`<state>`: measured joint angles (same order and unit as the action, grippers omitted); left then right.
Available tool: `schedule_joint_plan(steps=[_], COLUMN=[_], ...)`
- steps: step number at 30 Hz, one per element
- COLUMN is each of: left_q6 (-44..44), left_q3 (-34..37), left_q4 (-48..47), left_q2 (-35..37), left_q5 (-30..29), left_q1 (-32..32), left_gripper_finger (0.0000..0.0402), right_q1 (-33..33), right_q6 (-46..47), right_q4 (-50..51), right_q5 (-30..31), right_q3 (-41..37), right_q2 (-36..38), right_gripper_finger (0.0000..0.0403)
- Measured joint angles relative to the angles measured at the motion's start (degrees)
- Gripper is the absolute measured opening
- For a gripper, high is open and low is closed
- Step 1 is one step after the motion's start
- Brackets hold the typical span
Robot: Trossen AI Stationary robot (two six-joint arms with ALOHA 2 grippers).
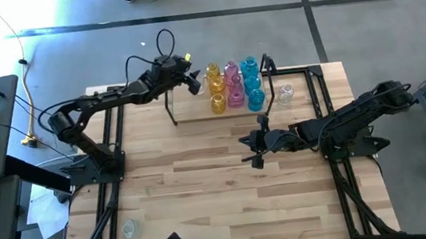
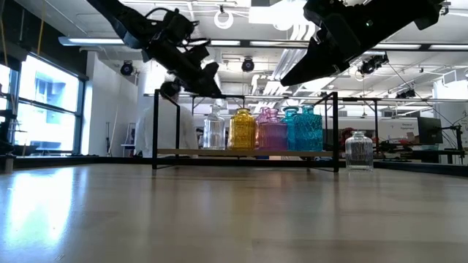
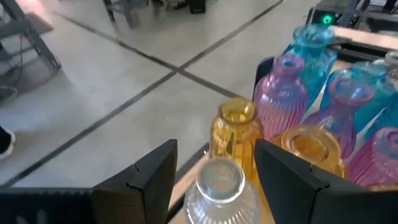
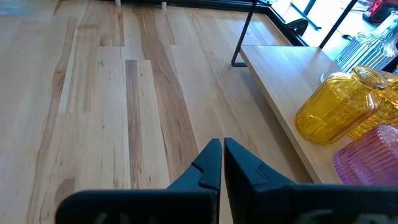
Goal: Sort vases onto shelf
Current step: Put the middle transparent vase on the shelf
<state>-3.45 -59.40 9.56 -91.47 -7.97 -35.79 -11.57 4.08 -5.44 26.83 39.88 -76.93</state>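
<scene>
While our left gripper (image 3: 214,174) hangs over the clear vase (image 3: 221,190) on the shelf (image 1: 188,110), its fingers sit spread on either side of the neck without pinching it, so we figure it's a grasp about to close. Yellow, pink and blue vases stand grouped by colour beside it. Our right gripper (image 4: 221,163) waits pressed closed over the table (image 1: 229,190); 2 clear vases look unsorted.

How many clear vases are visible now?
3 clear vases: one on the shelf under the left gripper; one beside the shelf's right end; one at the table's left edge. More may be hidden.
</scene>
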Motion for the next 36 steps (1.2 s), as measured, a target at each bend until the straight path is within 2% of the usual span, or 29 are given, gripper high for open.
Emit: schedule_joint_plan(steps=[4,7,13,18,22,28,36], left_q6=[-3.55,-6.57,-10.91,-9.92,-7.55,-5.59,-5.15], left_q3=[0.0,-0.02,-0.07,-0.04,-0.07,-0.05,-0.04], left_q4=[-1.04,-4.77,-17.23,-16.78,-12.9,-12.2,-10.5], left_q2=[2.4,4.68,6.18,2.32,-0.69,-4.24,-5.45], left_q5=[1.03,2.79,3.28,3.15,2.93,2.97,0.77], left_q1=[1.05,3.32,8.56,9.3,7.53,5.68,5.29], left_gripper_finger=[0.019,0.0165,0.0078,0.001,0.0006,0.0001,0.0001], right_q1=[0.0,0.0,0.0,0.0,-0.11,-0.11,-0.09], right_q6=[0.0,-0.01,-0.02,0.08,0.17,0.17,0.04], right_q4=[0.01,-0.01,0.04,0.03,0.04,0.06,0.06], right_q5=[-0.02,-0.02,-0.02,-0.02,-0.04,-0.14,-0.28], right_q3=[0.0,0.0,0.0,0.0,-0.02,-0.02,-0.02], right_q2=[0.0,0.0,0.0,0.0,0.02,0.02,0.02], right_gripper_finger=[0.0,0.0,0.0,0.0,0.0,0.0,0.0])
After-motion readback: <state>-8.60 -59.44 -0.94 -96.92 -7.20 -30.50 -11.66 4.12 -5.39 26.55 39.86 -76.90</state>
